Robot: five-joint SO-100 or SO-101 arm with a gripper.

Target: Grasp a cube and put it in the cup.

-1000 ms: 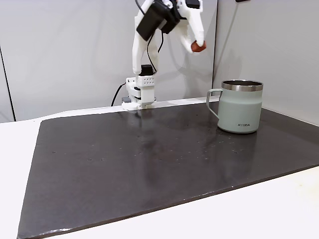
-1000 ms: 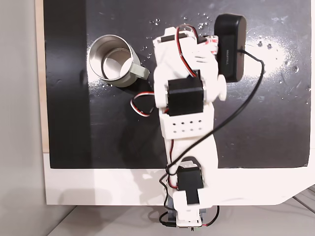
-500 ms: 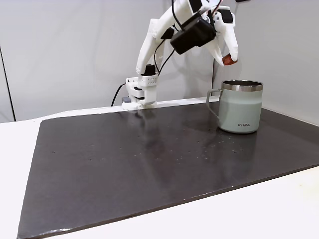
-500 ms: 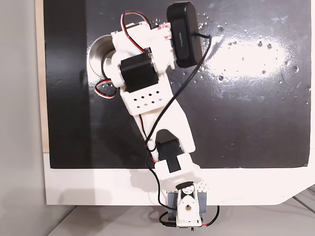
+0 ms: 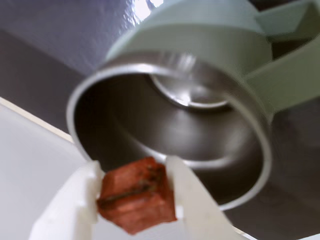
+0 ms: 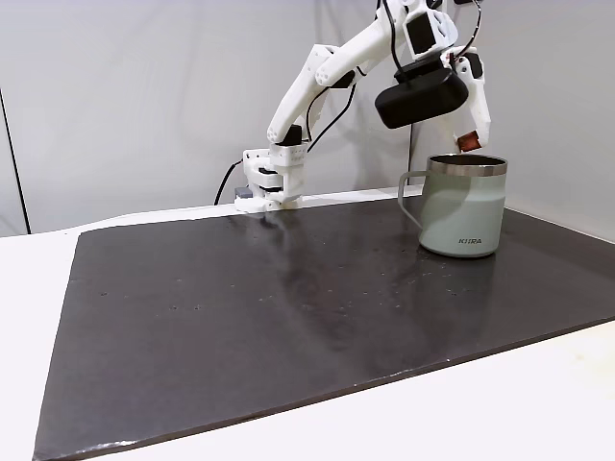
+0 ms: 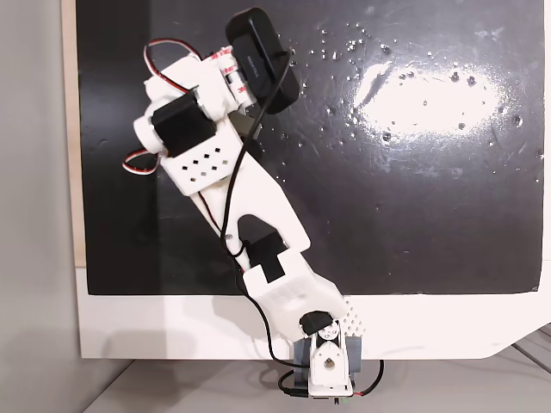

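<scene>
- Above the cup (image 6: 465, 206), at its steel rim, the claw (image 6: 468, 144) is seen in a fixed view from the side, with the cube (image 6: 468, 143) pinched at its tip.
- Over the last second the arm has been swung across toward the cup; a second ago the cube was held higher and slightly to the left of the cup in that side view, and now it hangs just over the rim.
- Between the two white fingers (image 5: 186, 195) the cube (image 5: 136, 194) is held in the wrist view; the claw (image 5: 135, 197) is closed to the cube's width, and both pads are pressed against its sides.
- Beyond the cube, the open mouth of the cup (image 5: 250, 107) is seen, with the steel bottom visible; the cube is lined up near the closer rim, not over the centre.
- From above, in a fixed view, the spot where the cup stood uncovered a second ago is now covered by the arm (image 7: 207, 163).
- On the dark mat (image 6: 288, 307) laid over the table (image 6: 29, 288), the cup stands upright with its handle turned toward the arm's base.
- The carry is judged almost finished: a small advance toward the centre, then opening, is what remains. Release so near the rim risks the cube being bounced outside.
</scene>
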